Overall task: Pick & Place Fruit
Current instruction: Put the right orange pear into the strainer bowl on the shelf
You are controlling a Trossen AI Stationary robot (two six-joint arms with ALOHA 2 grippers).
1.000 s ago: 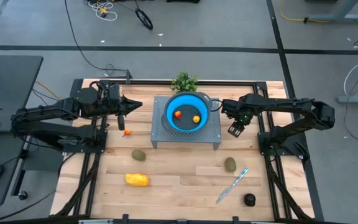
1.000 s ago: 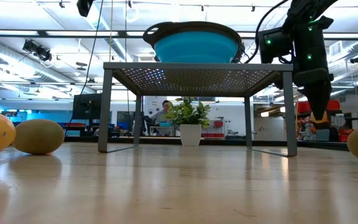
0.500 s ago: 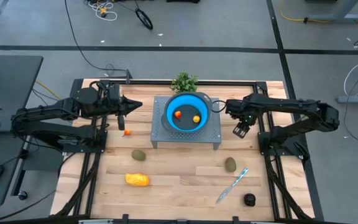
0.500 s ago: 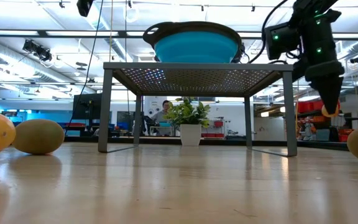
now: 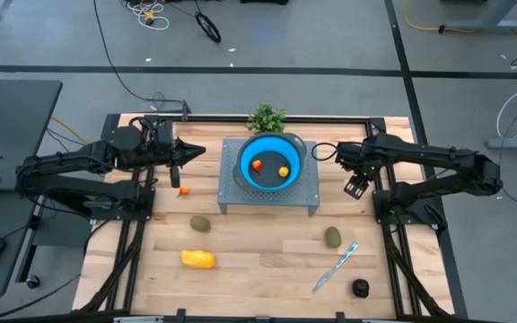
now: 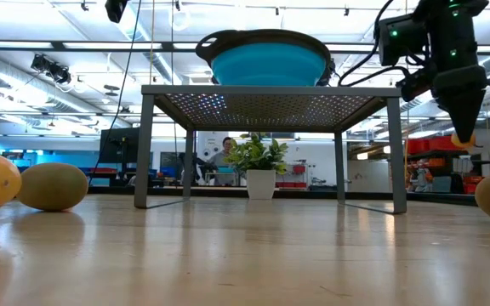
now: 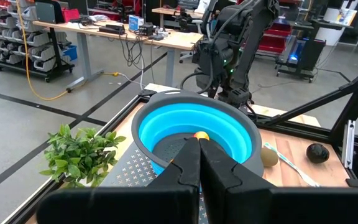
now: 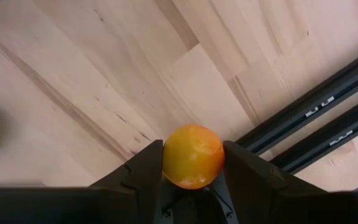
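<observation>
Your right gripper (image 5: pixel 356 187) has drifted rightward and up from the stand's right edge over the last second, and it now hangs above the table's right side, over bare wood beside the frame rail. Its fingers are clamped on a small round orange fruit (image 8: pixel 192 155), which fills the gap between them in the right wrist view.

What the next move turns on is this: the blue bowl (image 5: pixel 249 152) lies to the left of that gripper, on top of the perforated metal stand (image 5: pixel 305 195), and its rim sits well above the held fruit in the low view. So you probably need to lift before you cross left. An orange piece and a yellow one already lie in the bowl.

Your left gripper (image 5: pixel 191 152) waits closed and empty just left of the bowl, with another tiny orange piece (image 5: pixel 183 190) on the table near it. Two olive ovals (image 5: pixel 201 223), the yellow oblong (image 5: pixel 197 259), the black round (image 5: pixel 359 288) and the knife (image 5: pixel 335 266) lie nearer, well clear of the path.
</observation>
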